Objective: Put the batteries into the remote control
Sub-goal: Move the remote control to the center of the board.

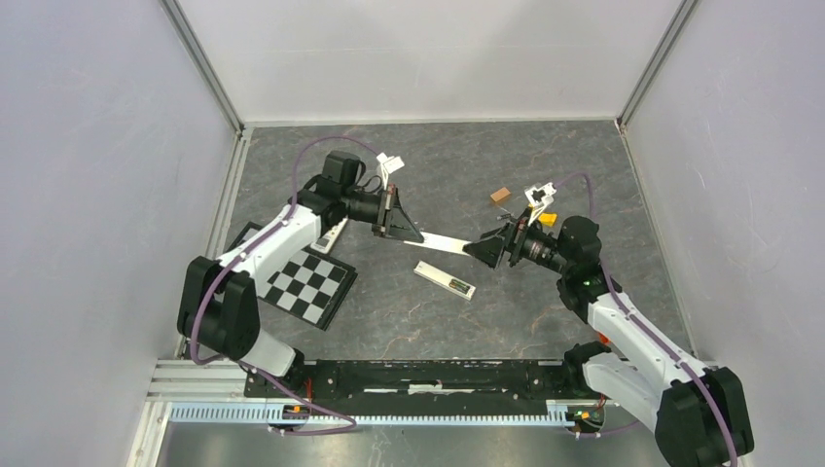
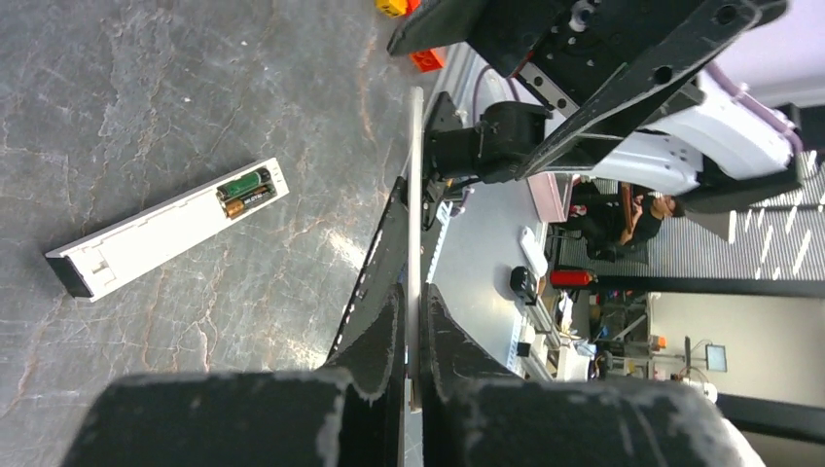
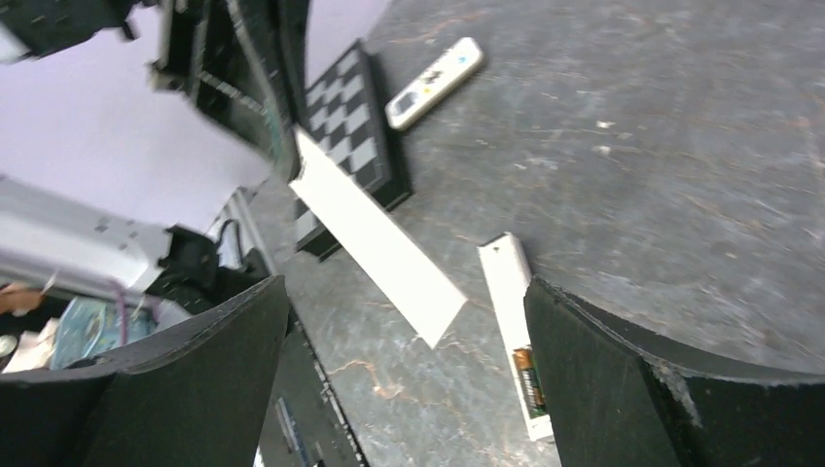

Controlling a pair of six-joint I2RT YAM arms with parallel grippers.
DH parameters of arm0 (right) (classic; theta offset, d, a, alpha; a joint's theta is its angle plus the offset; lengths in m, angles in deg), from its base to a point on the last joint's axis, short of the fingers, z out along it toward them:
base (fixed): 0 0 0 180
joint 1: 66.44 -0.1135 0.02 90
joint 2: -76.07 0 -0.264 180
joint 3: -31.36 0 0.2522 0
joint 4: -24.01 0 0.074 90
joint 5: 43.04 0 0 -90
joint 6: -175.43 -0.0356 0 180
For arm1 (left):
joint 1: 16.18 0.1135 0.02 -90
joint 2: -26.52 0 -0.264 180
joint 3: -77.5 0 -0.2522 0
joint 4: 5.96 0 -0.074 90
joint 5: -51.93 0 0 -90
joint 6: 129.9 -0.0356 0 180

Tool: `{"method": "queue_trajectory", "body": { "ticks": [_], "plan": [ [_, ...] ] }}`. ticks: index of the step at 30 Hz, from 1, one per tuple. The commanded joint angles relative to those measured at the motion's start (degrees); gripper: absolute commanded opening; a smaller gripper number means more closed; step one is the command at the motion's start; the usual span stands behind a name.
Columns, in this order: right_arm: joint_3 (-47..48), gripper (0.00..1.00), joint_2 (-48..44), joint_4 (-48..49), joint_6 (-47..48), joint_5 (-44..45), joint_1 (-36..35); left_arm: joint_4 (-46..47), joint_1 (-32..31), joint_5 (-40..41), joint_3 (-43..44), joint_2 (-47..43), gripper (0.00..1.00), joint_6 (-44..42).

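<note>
Closest to me are my left fingers, pressed together on one end of the thin white cover. It runs straight out ahead of my left gripper, edge-on, with nothing under its far end. My right gripper faces it with its fingers spread wide on either side of that free end, and as far as I can see they are not touching it. The remote lies flat on the table, below and to the right of my left hand and just under my right. Both batteries sit side by side in the open recess at one end, so I judge that only closing it up remains. Beyond the cover from my right hand, a buttoned handset lies by the checkerboard. The main risk is my grip: I pinch one end of a long, slick strip, so any knock from my right fingers could swivel it or pull it loose. Nothing holds the remote down, so a slanted push with the cover could slide it away or lift a battery out. If I misjudge which end of the cover goes over the recess, it would jam rather than seat.
</note>
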Motion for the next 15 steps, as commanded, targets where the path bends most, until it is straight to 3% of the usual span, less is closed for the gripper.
{"method": "queue_trajectory", "body": {
  "ticks": [1, 5, 11, 15],
  "plan": [
    [-1.8, 0.93, -2.46, 10.63, -2.04, -10.65, 0.12, -3.22, 1.94, -10.88, 2.66, -2.99, 0.02, -8.04],
    [-1.21, 0.84, -1.01, 12.5, -4.59, -12.24, 0.02, -5.5, 2.37, -12.16, 3.99, -3.37, 0.02, -11.04],
    [-5.14, 0.66, 2.47, 30.38, -16.61, -16.23, -0.02, -5.54, 2.41, -12.2, 4.56, -2.64, 0.02, -11.01],
    [-6.46, 0.66, 3.65, 35.49, -19.9, -17.02, -0.01, -3.14, 2.48, -12.26, 4.26, -2.7, 0.02, -9.32]
  ]
}}
